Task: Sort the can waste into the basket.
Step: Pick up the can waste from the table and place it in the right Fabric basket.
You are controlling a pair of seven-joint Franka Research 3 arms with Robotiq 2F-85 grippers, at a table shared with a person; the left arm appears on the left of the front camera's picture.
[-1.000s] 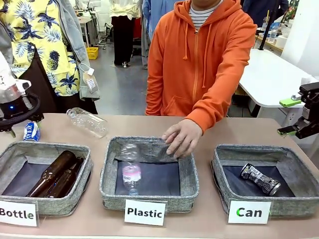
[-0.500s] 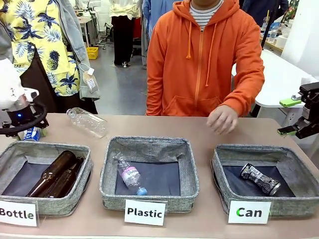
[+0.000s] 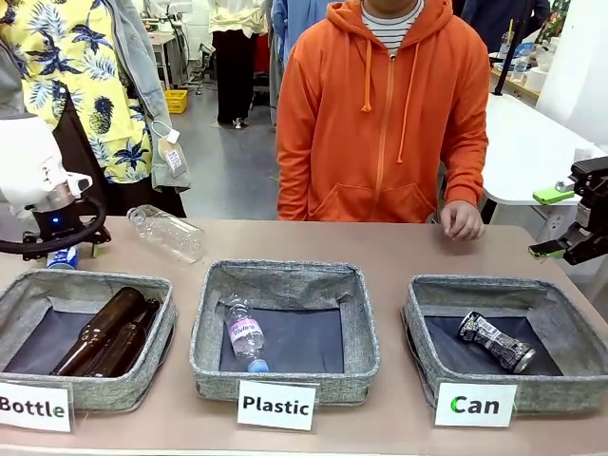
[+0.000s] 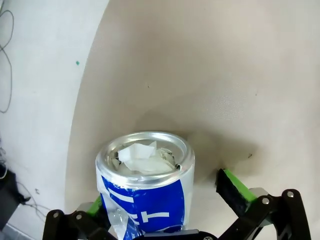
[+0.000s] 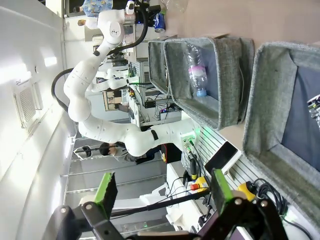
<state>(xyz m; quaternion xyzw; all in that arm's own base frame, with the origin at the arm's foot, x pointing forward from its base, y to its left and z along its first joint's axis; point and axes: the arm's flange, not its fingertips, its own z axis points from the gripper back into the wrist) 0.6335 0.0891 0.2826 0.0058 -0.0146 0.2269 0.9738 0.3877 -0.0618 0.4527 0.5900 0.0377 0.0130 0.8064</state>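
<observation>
My left gripper is down at the blue and white can, fingers spread wide and not yet pinching it. The can stands upright on the table between my green pads. One pad is half hidden behind the can's wall and the other stands clearly apart, so I judge the can sits off-centre. I should shift sideways until the gaps match, or the first pad to touch will tip it. The wall looks thin and creased, so I would close slowly, low on the body, then lift straight up. My wrist view gives me those gaps and the pale crumpled scrap in the can's open top, which the front view cannot resolve. There the can is a small patch under my left gripper, just behind the "Bottle" basket. The front view gives the route instead. The basket marked "Can" sits at the opposite end of the row, with the "Plastic" basket between. The dark silvery can already lies inside the "Can" basket, so I judge half the sorting done. My right gripper hangs beyond that basket, fingers spread and empty, which its own view confirms. Farthest off, the person's hand rests on the table edge, clear of my path.
</observation>
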